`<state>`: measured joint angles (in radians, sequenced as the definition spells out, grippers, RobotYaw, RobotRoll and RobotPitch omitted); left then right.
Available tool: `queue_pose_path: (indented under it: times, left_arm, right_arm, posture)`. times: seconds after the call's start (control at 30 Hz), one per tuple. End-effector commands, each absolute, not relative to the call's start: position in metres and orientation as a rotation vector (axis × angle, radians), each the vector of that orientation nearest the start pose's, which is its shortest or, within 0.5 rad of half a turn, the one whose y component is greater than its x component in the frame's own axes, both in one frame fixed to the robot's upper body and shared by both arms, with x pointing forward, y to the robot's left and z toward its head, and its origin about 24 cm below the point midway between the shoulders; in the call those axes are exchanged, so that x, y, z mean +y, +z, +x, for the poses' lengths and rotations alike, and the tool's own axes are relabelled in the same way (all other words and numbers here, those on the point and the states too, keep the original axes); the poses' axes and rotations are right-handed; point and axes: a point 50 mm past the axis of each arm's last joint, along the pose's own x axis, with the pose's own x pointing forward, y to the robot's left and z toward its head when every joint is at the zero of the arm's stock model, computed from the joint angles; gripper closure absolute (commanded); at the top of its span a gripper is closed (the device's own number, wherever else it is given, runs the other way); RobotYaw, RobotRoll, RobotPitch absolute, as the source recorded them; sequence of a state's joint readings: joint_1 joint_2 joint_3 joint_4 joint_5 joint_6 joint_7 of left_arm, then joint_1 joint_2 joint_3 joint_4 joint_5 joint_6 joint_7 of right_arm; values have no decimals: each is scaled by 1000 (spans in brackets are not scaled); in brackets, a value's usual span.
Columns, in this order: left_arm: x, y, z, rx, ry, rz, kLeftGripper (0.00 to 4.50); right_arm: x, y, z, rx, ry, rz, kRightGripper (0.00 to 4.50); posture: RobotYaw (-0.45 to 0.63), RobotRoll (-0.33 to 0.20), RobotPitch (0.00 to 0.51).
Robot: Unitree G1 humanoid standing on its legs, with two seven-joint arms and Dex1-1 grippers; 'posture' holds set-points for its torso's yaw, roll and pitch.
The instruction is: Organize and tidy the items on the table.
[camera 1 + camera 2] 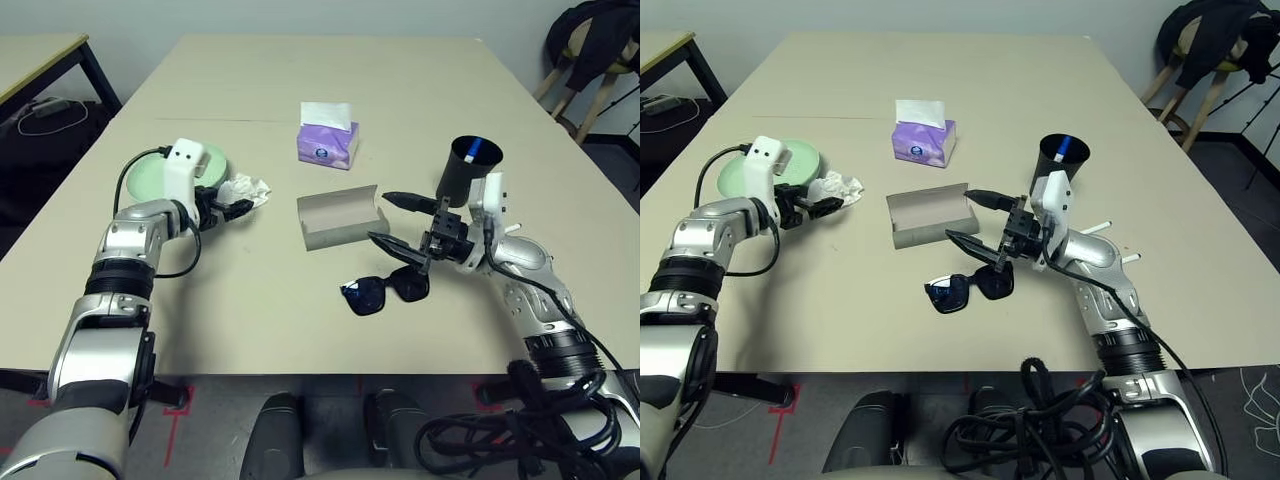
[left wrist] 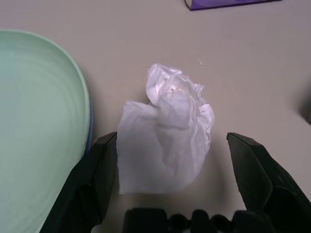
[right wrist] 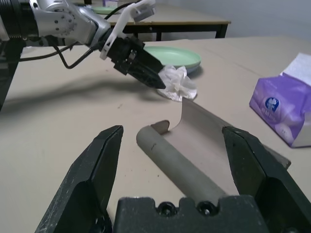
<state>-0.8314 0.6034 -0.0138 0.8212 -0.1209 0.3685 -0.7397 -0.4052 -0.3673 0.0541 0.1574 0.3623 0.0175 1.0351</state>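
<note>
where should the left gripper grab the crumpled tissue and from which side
Grip the crumpled tissue across its bunched middle, where the folds stand highest. Come down from the near side, as the left gripper now stands, open with one finger on each flank. The mint green plate lies close beside one finger, so closing there looks best without nudging its rim.

The table (image 1: 330,90) is plain matte beige. On it, a mint green plate (image 1: 150,180) sits over a light blue one whose rim shows in the left wrist view. The crumpled tissue (image 2: 167,131) is white, the tissue box (image 1: 327,143) purple with a white sheet on top. The glasses case (image 1: 340,218) is grey, the sunglasses (image 1: 385,290) black with dark bluish lenses, the cup (image 1: 465,170) black, holding a white-blue marker (image 1: 481,150).
</note>
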Motion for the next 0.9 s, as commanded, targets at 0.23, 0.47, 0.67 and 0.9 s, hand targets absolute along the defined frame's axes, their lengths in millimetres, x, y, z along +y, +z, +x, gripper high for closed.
queue_pose_path:
  times: [0.23, 0.47, 0.67, 0.9]
  left_arm:
    - [258, 122, 375, 419, -432, 209, 626]
    - [260, 122, 373, 428, -423, 213, 3415]
    - [260, 137, 373, 382, -407, 94, 4482]
    - [258, 159, 371, 273, -388, -171, 4482]
  right_arm:
    - [-145, 123, 295, -188, 1125, -118, 0]
    - [-145, 122, 294, -184, 1121, -115, 0]
    - [-145, 122, 294, -187, 1120, -113, 0]
    - [-143, 121, 295, -189, 1124, -107, 0]
  posture:
    - [86, 0, 72]
    - [86, 0, 72]
    - [93, 0, 68]
    - [108, 0, 66]
